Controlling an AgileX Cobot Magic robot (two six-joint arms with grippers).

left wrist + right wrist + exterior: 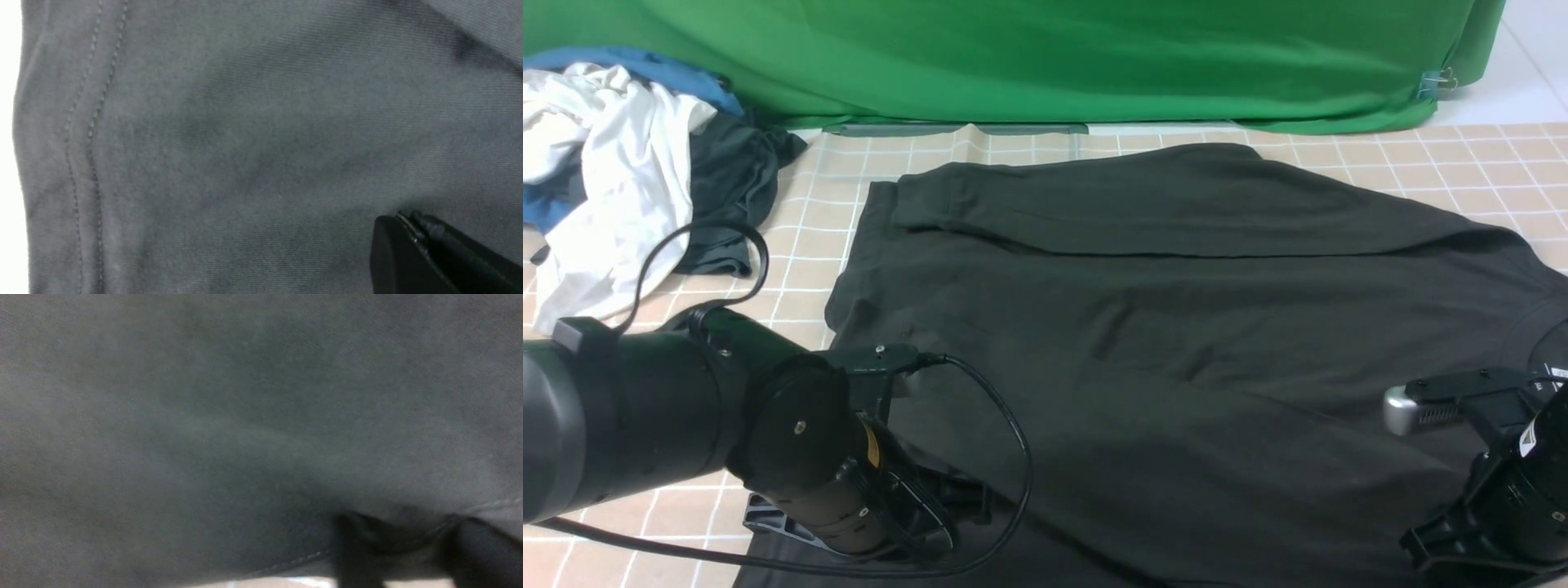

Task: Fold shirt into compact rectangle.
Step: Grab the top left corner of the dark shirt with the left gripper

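The black shirt [1160, 327] lies spread across the tiled table, with one sleeve folded in along its far edge. My left gripper [952, 510] is low on the shirt's near left part, mostly hidden behind its own wrist. In the left wrist view the left gripper [402, 216] has its jaws pressed together on the shirt [245, 143], beside a double-stitched hem. My right gripper [1429, 543] is at the shirt's near right edge. In the right wrist view the right gripper [404, 535] has its fingers [355, 555] apart, astride the stitched edge of the shirt [245, 416].
A pile of clothes sits at the far left: a white garment [613, 163], a dark grey garment [727, 188] and blue cloth [645, 65]. A green backdrop [1054, 57] closes off the back. Tiled table surface [800, 245] shows left of the shirt. A black cable [1013, 457] loops over the shirt.
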